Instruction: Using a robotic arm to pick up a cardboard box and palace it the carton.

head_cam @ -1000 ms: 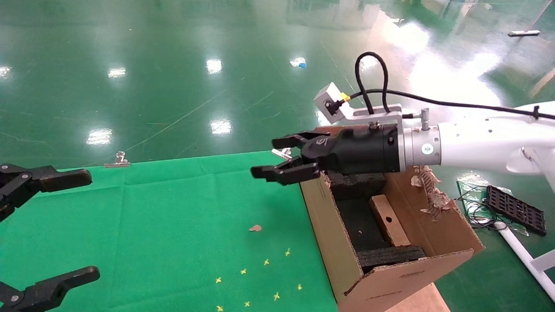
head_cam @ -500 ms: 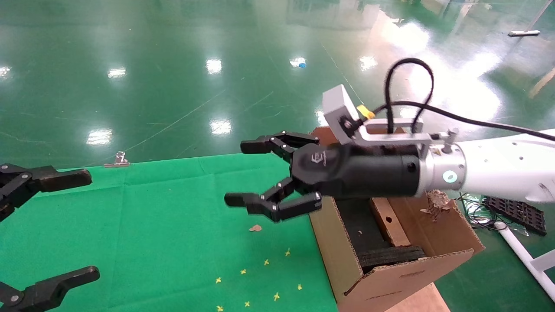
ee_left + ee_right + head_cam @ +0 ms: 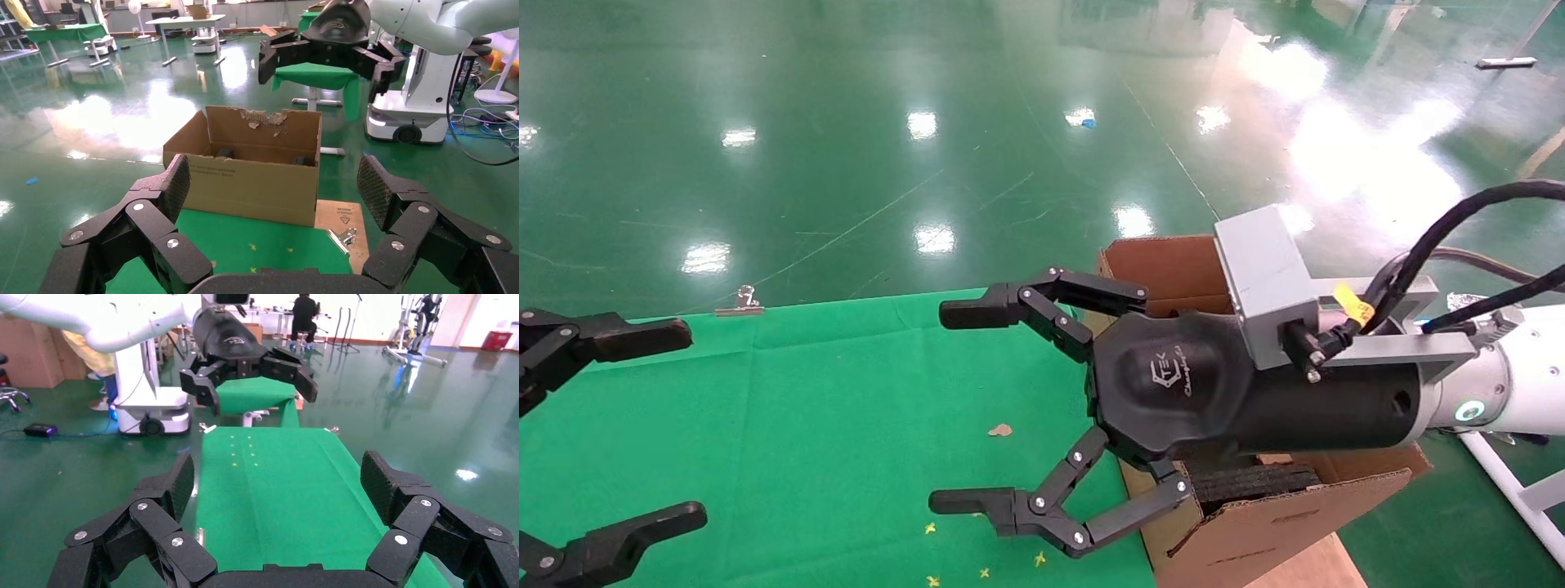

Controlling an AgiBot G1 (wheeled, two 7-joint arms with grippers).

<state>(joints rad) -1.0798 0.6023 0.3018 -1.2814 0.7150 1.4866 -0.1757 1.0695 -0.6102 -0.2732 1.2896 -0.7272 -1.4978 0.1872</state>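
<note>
My right gripper (image 3: 956,407) fills the middle of the head view, open wide and empty, hanging over the green cloth (image 3: 829,392) beside the carton's left wall. Its white arm with the green ring (image 3: 1467,410) reaches in from the right. The brown carton (image 3: 1279,523) sits mostly behind that gripper; black foam (image 3: 1254,482) shows inside it. The cardboard box is partly hidden. The left wrist view faces the carton (image 3: 254,174) with its torn back flap and the right gripper (image 3: 330,49) above it. My left gripper (image 3: 682,423) is parked open at the cloth's left edge.
A metal binder clip (image 3: 740,302) holds the cloth's far edge, and another clip (image 3: 343,236) lies near the carton on a brown board (image 3: 349,214). A brown scrap (image 3: 1001,429) and small yellow marks (image 3: 977,511) dot the cloth. Glossy green floor surrounds the table.
My right gripper has risen from the carton's far-left corner, swung nearer the head camera, and kept its fingers wide open. It now covers the small box seen standing inside the carton. The left gripper stayed still.
</note>
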